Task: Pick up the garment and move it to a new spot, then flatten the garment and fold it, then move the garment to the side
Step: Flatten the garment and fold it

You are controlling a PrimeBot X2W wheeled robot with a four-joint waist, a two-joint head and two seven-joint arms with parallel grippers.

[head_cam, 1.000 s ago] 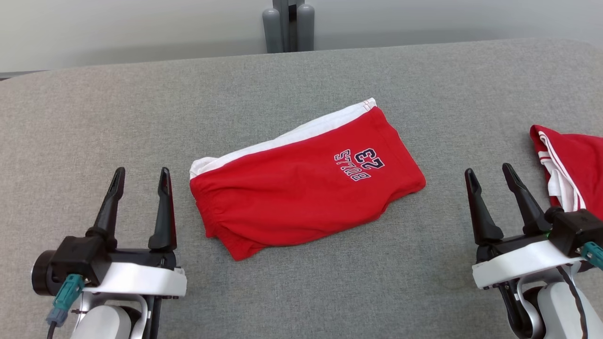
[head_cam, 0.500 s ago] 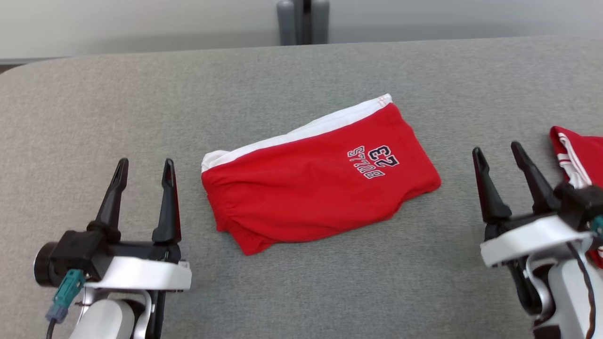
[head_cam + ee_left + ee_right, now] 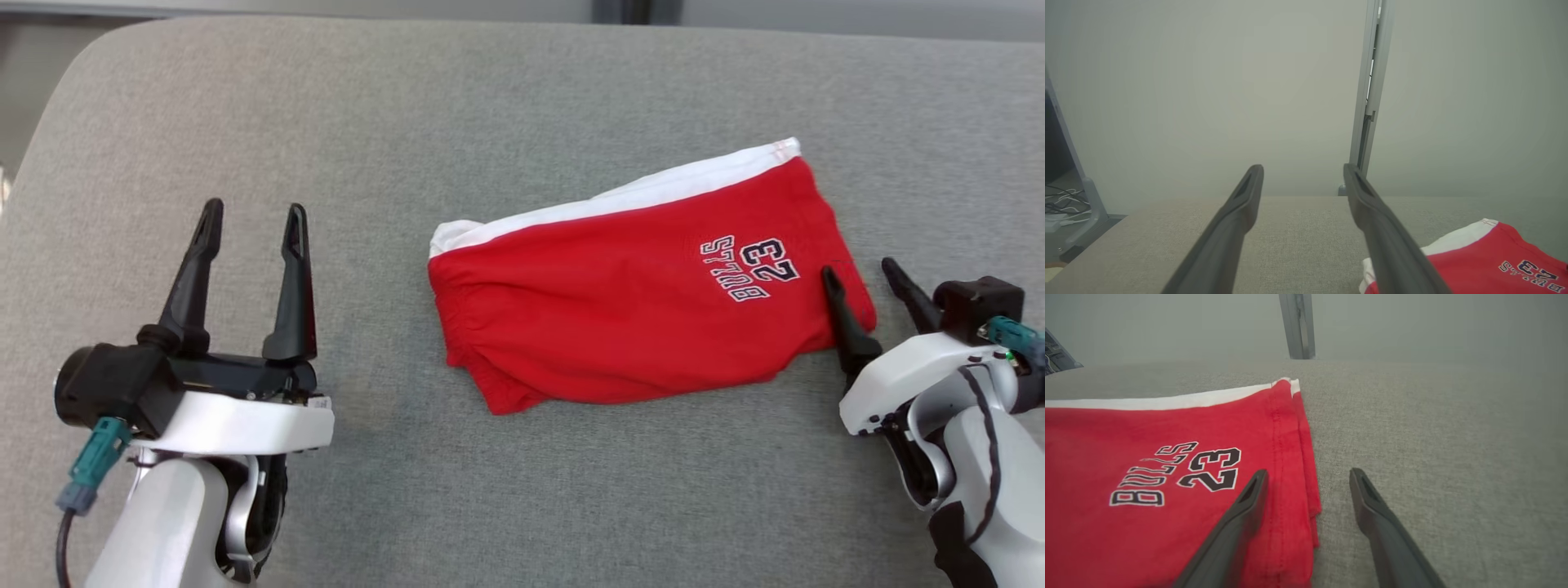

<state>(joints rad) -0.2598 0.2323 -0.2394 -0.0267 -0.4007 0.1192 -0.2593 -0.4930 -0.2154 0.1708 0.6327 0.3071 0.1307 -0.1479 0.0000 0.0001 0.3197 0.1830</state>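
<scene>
Grey padded table (image 3: 522, 90), plain pale wall behind. Red shorts (image 3: 620, 327) lie folded and flat on it, right of centre in the head view.

Left gripper (image 3: 255, 207): parked well to the left of the cloth, jaws apart, nothing in them. Right gripper (image 3: 859, 266): at the right-hand end of the shorts, jaws also apart, nothing held.

White band (image 3: 620, 196) runs along the far edge. "BULLS 23" print (image 3: 751, 268) sits just beside the right gripper. The right wrist view shows one finger over red cloth and the other over bare table, so it straddles the stacked hem (image 3: 1304, 457). Can't tell if either tip touches fabric.

My read: fold looks done, so the step in hand is the grab for shifting it aside.
- Take every layer at that hem, not just the top one, or the fold peels open.
- Go in low and shallow so the tip doesn't plough the stack into wrinkles.
- Drag flat along the table rather than lifting high.
- One-ended pull may swing the far end; left gripper could pin or take the other end.
</scene>
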